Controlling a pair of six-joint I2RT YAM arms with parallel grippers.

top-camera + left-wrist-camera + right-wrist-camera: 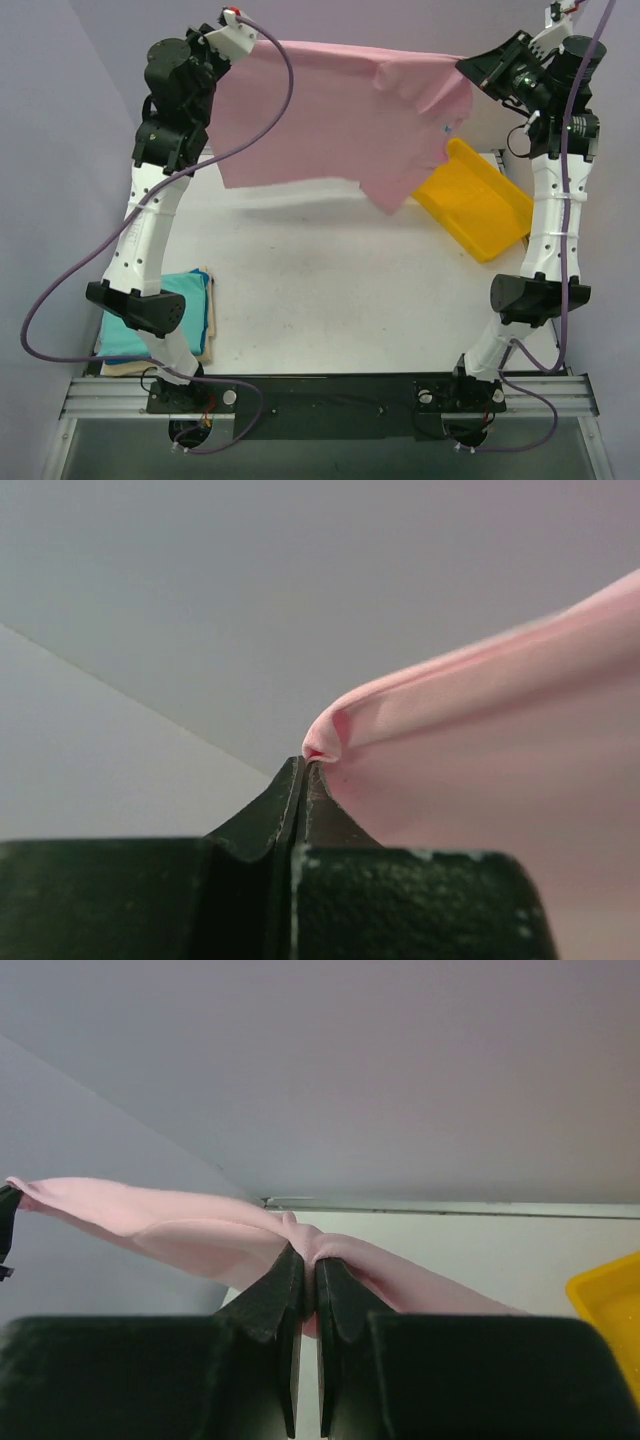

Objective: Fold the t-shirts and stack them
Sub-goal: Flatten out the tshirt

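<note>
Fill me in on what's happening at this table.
Both arms hold the light pink t-shirt up in the air, spread between them over the far side of the table. The left gripper is shut on one edge of the cloth and the right gripper on another. At the near left, a folded teal t-shirt lies on a cream t-shirt. A yellow tray sits at the far right, partly under the hanging shirt.

A: Garment status?
B: Light pink cloth t-shirt (330, 115) hangs spread above the white surface (340, 290), top edge pinched by left claw (250, 40) and right claw (464, 68).
A: Elsewhere?
B: Rigid yellow plastic tray (485, 215) at right. Folded teal cloth t-shirt (188, 288) lies on a cream cloth t-shirt (206, 335), near left.
</note>
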